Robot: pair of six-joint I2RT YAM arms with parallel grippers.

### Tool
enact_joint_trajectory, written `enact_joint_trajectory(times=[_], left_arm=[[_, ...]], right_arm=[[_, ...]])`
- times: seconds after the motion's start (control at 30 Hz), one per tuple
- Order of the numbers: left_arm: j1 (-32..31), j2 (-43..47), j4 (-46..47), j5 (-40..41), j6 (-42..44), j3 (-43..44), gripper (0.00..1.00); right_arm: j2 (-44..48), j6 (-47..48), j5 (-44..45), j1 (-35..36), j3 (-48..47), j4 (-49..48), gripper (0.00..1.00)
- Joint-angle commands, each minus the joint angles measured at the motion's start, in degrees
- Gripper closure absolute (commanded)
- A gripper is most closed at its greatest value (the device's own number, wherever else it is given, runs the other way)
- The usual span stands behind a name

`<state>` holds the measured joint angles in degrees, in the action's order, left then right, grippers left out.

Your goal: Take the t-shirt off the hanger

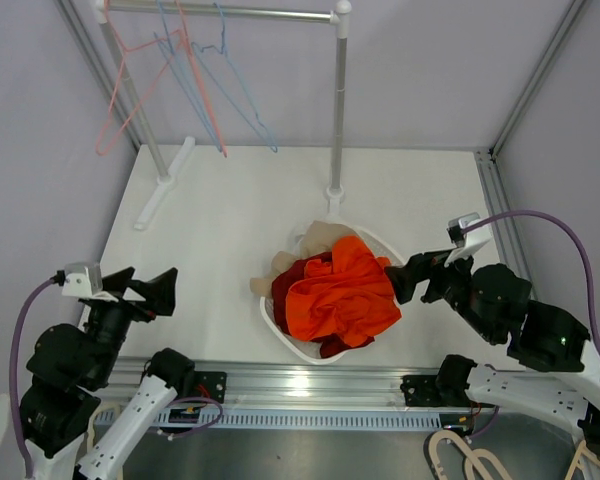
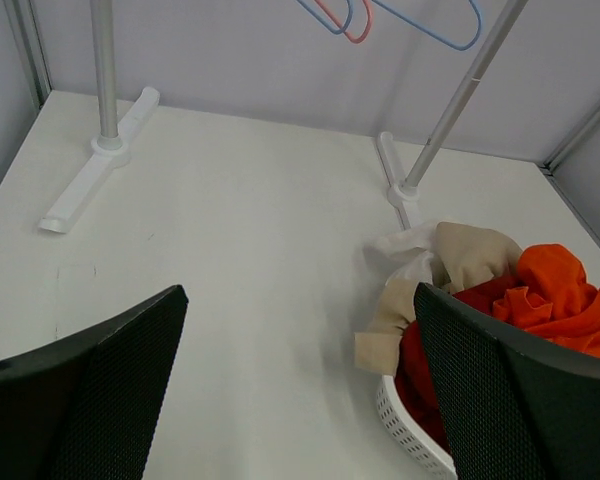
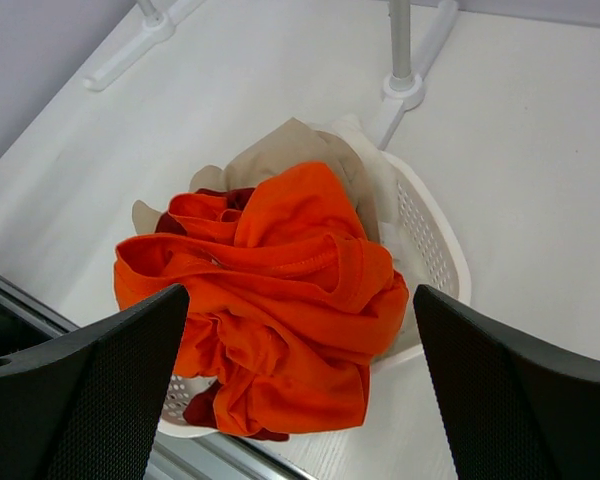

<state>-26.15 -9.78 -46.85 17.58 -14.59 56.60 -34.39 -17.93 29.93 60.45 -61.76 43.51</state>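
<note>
A crumpled orange t-shirt (image 1: 340, 295) (image 3: 280, 290) lies on top of a heap of clothes in a white basket (image 1: 310, 352), off any hanger. Thin wire hangers, one pink (image 1: 120, 95) and the others blue (image 1: 230, 90), hang bare on the rail at the back left. My left gripper (image 1: 145, 288) (image 2: 300, 300) hovers open over the table, left of the basket and apart from it. My right gripper (image 1: 412, 280) (image 3: 300, 300) stands open just right of the basket, looking down on the orange t-shirt with nothing between its fingers.
A white clothes rack (image 1: 220, 12) stands at the back on two floor feet (image 1: 165, 185) (image 1: 334, 195). Beige (image 1: 325, 240) and dark red (image 1: 290, 285) garments lie under the orange one. A metal rail (image 1: 310, 385) runs along the near table edge.
</note>
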Motion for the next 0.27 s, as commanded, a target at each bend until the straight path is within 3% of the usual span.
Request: enact_joint_trajectory(times=[0.0,0.23], left_arm=[[-0.30,-0.76,-0.87,-1.24,-1.23,-0.96,0.01],[-0.22,-1.73,-0.18,-1.15,-1.23,-1.14,0.00]], right_arm=[[-0.59,0.01,1.27,-0.15,-1.26,2.02,0.00],[0.73,-0.26,1.53,-0.24,0.06,0.44,0.00]])
